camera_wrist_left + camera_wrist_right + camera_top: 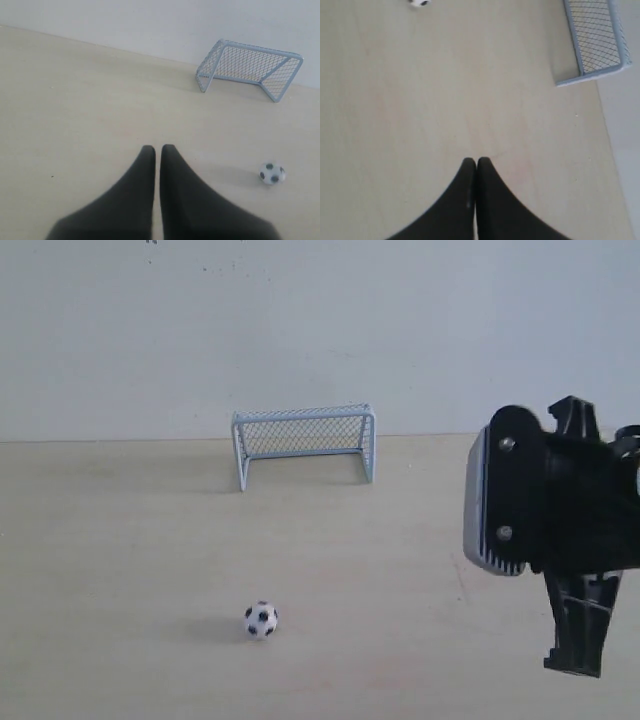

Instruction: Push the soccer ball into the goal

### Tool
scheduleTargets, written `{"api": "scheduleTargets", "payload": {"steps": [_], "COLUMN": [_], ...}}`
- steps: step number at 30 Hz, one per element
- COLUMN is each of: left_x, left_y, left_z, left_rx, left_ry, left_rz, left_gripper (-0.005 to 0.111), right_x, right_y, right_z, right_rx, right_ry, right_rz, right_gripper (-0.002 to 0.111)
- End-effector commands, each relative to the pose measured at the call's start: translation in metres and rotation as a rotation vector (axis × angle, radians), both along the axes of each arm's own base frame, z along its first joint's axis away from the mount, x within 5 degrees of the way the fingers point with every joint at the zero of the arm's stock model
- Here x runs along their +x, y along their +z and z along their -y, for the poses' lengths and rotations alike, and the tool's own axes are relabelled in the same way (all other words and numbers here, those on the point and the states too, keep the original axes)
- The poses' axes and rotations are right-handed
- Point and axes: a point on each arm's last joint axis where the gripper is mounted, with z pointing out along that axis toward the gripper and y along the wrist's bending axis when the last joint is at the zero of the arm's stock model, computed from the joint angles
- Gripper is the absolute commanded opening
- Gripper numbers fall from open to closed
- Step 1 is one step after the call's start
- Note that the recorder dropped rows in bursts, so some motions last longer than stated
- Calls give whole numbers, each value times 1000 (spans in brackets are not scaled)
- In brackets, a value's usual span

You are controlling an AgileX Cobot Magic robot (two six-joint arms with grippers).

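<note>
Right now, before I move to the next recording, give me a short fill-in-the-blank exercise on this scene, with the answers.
1. The soccer ball is white with ____ patches.
2. The ball lies on the table, not inside the goal but ____ it.
3. The left gripper and the right gripper are both ____, holding nothing.
Missing words: black; outside; shut.
</note>
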Motion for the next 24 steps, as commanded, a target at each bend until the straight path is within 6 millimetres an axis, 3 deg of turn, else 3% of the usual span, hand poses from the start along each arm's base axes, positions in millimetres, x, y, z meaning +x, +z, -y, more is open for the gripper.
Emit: {"api": "scheduleTargets", "payload": {"steps": [1, 9, 24], "left_x": [0, 0, 0], "left_y": [-1, -1, -1], "left_z": [0, 0, 0], "left_rx": [9, 9, 9], "left_ry": [3, 3, 3], "left_rz": [2, 2, 2], "left_gripper": [4, 4, 4], "right_x": [-19, -35, -35], "right_y": [23, 42, 42], "right_z": [7, 13, 13], "right_rx": [227, 550, 554], "right_ry": [-161, -389, -393], "right_rz": [-47, -163, -170], "right_gripper": [0, 0, 0]}}
